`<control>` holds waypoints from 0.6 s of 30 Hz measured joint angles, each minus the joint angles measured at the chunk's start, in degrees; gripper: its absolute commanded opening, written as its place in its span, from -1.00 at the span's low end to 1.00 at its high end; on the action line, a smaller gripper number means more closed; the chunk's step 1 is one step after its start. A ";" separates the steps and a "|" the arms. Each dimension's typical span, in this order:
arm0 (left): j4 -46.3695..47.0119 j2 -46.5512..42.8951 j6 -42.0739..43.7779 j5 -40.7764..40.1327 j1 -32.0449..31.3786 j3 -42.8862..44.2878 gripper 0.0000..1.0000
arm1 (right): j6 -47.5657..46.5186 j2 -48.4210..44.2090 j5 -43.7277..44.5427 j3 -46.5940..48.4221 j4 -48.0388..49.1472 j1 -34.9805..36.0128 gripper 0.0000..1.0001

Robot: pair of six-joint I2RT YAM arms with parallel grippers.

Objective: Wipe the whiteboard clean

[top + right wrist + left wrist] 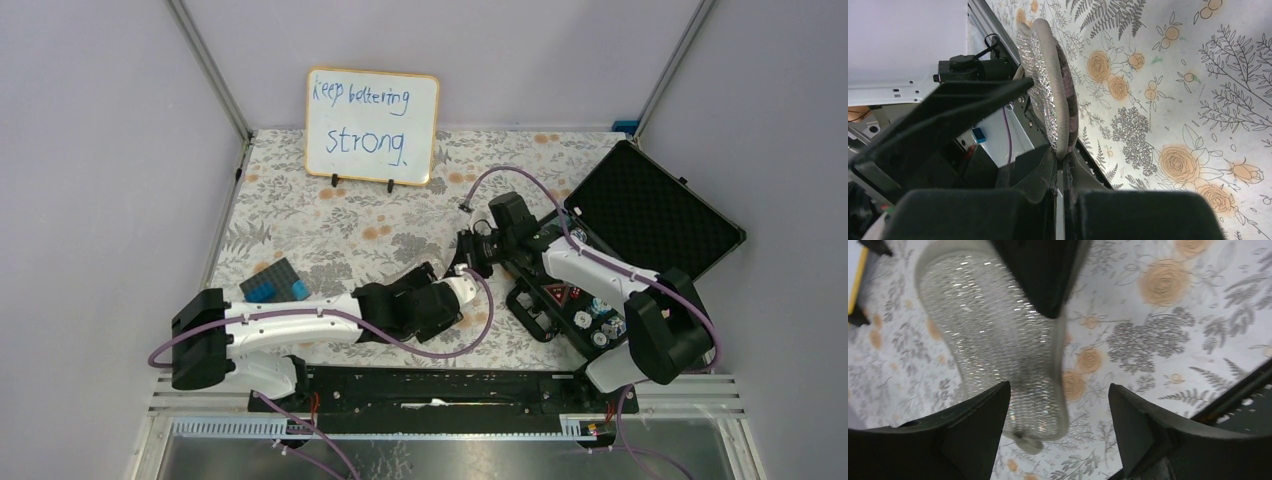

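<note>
2 written lines intact on whiteboard point(372, 125) — nothing erased; right gripper point(1050, 122) clamps silver pad point(993, 340), left gripper point(1058, 390) spread, empty.

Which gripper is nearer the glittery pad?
Right. The right gripper is shut on the edge of the glittery pad; the left gripper is open, its fingers pointed at it from close by.

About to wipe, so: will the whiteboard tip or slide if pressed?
Likely tips backward: the whiteboard stands nearly upright on just two small black feet. It looks thin and light, so it may also skid on the floral tablecloth.
</note>
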 measured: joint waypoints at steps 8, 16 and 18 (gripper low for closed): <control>-0.83 -0.24 -0.22 -7.21 0.11 0.00 0.35 | 1.99 -3.34 -0.59 -2.86 1.07 0.00 -1.00; -0.63 1.62 -0.20 -7.23 0.09 0.20 -0.07 | 3.13 -4.28 -0.63 -3.32 2.05 0.00 -1.00; -0.63 1.88 -0.28 -7.23 0.09 0.33 -0.34 | 3.15 -4.44 -0.63 -3.37 2.23 0.00 -1.00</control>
